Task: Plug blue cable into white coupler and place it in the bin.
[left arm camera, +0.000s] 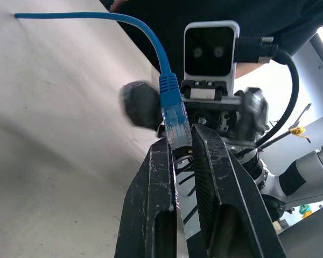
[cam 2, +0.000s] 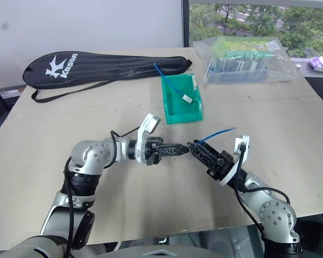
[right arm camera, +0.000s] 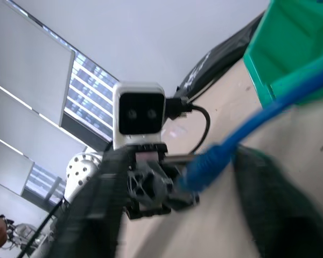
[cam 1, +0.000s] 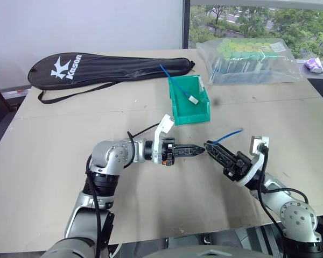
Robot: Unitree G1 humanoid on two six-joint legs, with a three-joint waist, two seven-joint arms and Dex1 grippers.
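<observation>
The blue cable (cam 1: 229,134) hangs in the air between my two grippers, its free end up at the right. My left gripper (cam 1: 201,150) points right and is shut on the cable's clear plug (left arm camera: 175,124) at its fingertips. My right gripper (cam 1: 208,144) points left to meet it, tip to tip. Its blurred fingers (right arm camera: 269,199) stand apart on either side of the cable's blue boot (right arm camera: 204,167). The green bin (cam 1: 192,118) stands on the table just behind both grippers. The white coupler is in the bin.
Another, straighter blue cable (cam 1: 176,85) with the white coupler on its end lies in the bin. A black racket bag (cam 1: 107,69) lies at the back left. A clear bag of green-capped items (cam 1: 247,59) sits at the back right. Bare table lies under both arms.
</observation>
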